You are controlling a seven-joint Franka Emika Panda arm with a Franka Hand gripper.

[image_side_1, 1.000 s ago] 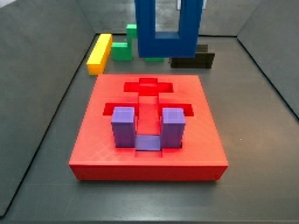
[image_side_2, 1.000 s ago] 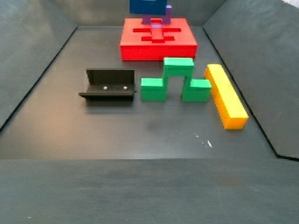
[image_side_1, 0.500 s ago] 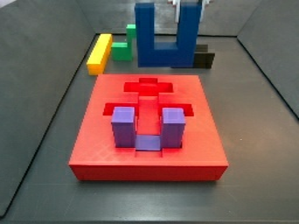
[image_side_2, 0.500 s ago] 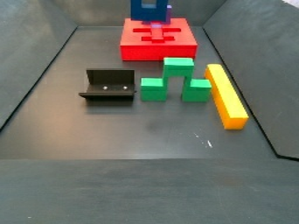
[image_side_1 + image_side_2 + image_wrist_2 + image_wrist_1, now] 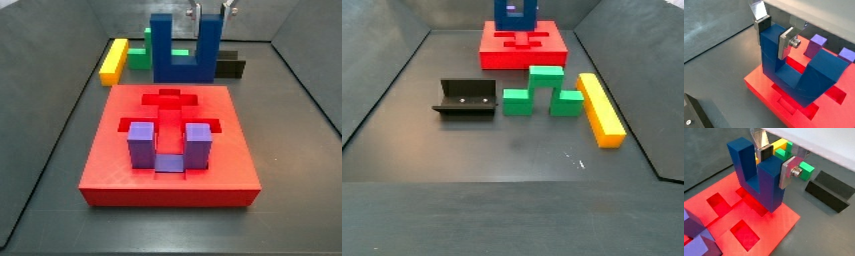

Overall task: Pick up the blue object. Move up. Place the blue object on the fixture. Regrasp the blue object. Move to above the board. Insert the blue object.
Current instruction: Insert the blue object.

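Note:
My gripper (image 5: 776,164) is shut on one upright prong of the dark blue U-shaped block (image 5: 759,180), prongs pointing up; it also shows in a wrist view (image 5: 775,35) and a side view (image 5: 210,12). The blue block (image 5: 185,55) hangs low over the far end of the red board (image 5: 118,172), above its cross-shaped recess (image 5: 167,99). I cannot tell whether its base touches the board (image 5: 784,222). The block shows at the top edge in a side view (image 5: 513,14). The black fixture (image 5: 465,98) stands empty on the floor.
A violet U-shaped block (image 5: 167,146) sits in the board's near recess. A green stepped block (image 5: 543,90) and a yellow bar (image 5: 600,108) lie on the floor beside the fixture. Dark walls enclose the floor.
The gripper has come down with the blue block, from high above the board's far end to just over it. Nothing else moved.

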